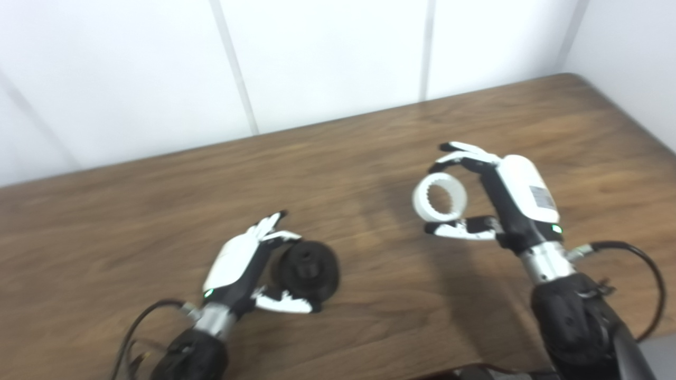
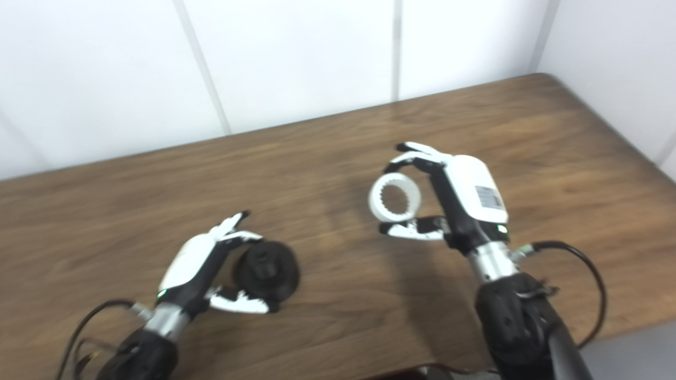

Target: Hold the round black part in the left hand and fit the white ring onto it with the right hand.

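The round black part (image 1: 309, 269) is gripped between the fingers and thumb of my left hand (image 1: 248, 264), low at the left over the wooden table (image 1: 158, 221). Its hub faces up, toward the camera. My right hand (image 1: 496, 200) is shut on the white ring (image 1: 439, 197), which has teeth around its inner edge. The ring is held above the table with its opening facing the camera, pinched by fingers above and thumb below. A wide gap of table separates the ring from the black part (image 2: 266, 270).
White wall panels (image 1: 327, 58) rise behind the table's far edge. The table's right corner (image 1: 575, 79) meets a side wall. Black cables (image 1: 634, 264) trail from both wrists near the front edge.
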Action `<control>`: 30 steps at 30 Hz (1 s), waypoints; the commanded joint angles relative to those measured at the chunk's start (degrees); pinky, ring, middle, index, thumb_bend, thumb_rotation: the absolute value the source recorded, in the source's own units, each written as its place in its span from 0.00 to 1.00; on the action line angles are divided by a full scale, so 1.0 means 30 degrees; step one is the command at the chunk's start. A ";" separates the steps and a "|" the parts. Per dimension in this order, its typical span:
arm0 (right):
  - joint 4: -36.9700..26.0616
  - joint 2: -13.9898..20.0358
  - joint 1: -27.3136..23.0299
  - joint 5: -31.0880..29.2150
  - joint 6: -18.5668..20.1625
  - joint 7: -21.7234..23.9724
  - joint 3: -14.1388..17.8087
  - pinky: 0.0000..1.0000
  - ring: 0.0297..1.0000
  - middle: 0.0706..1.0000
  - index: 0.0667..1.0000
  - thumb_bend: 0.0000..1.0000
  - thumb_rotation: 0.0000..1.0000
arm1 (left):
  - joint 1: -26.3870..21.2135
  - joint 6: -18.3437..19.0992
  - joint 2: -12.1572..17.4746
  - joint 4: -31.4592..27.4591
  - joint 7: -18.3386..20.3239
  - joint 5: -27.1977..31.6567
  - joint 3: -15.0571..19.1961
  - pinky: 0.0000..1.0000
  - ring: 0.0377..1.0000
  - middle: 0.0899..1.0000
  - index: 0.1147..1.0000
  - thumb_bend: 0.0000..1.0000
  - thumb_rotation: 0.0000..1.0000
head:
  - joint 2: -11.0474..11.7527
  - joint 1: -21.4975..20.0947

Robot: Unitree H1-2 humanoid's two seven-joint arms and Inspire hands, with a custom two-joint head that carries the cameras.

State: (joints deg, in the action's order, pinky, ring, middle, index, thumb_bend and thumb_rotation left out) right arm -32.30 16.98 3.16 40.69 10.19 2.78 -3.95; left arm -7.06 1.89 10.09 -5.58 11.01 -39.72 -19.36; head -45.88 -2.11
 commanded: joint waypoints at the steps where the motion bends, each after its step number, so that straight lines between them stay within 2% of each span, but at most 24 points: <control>1: -0.0983 -0.0082 -0.0314 -0.0106 -0.1020 0.0197 -0.0299 0.80 0.76 0.80 0.58 0.72 0.15 | -0.0823 0.0200 -0.0211 -0.0415 -0.0269 -0.0497 -0.0167 1.00 1.00 1.00 0.57 0.92 0.29 | -0.0070 0.0170; 11: -0.0840 -0.1204 -0.0739 0.0129 -0.1519 0.1243 -0.2048 0.83 0.76 0.80 0.59 0.74 0.15 | -0.0875 0.0670 -0.0423 -0.0518 -0.0141 -0.0796 -0.0276 1.00 1.00 1.00 0.57 0.93 0.29 | -0.0212 0.0050; 17: -0.0683 -0.1561 -0.1039 0.0546 -0.1580 0.1772 -0.2493 0.82 0.76 0.80 0.59 0.73 0.18 | -0.0921 0.0759 -0.0471 -0.0563 -0.0043 -0.0760 -0.0272 1.00 1.00 1.00 0.57 0.92 0.29 | -0.0318 -0.0066; 21: -0.0425 -0.1792 -0.1126 0.0557 -0.1537 0.2077 -0.2867 0.82 0.77 0.80 0.59 0.73 0.17 | -0.0910 0.0751 -0.0534 -0.0546 -0.0058 -0.0628 -0.0233 1.00 1.00 1.00 0.57 0.92 0.29 | -0.0351 -0.0085; 30: 0.0862 -0.2543 -0.1695 0.1055 -0.1669 0.2196 -0.3944 0.84 0.80 0.81 0.60 0.70 0.20 | -0.0926 0.0628 -0.0545 -0.0426 -0.0170 -0.0556 -0.0229 1.00 1.00 1.00 0.57 0.92 0.29 | -0.0375 -0.0058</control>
State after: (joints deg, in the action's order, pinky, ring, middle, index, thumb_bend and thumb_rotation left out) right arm -29.30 10.40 0.41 43.35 7.55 10.05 -15.35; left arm -7.96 4.11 8.55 -5.61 11.39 -41.52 -20.27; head -46.93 -2.28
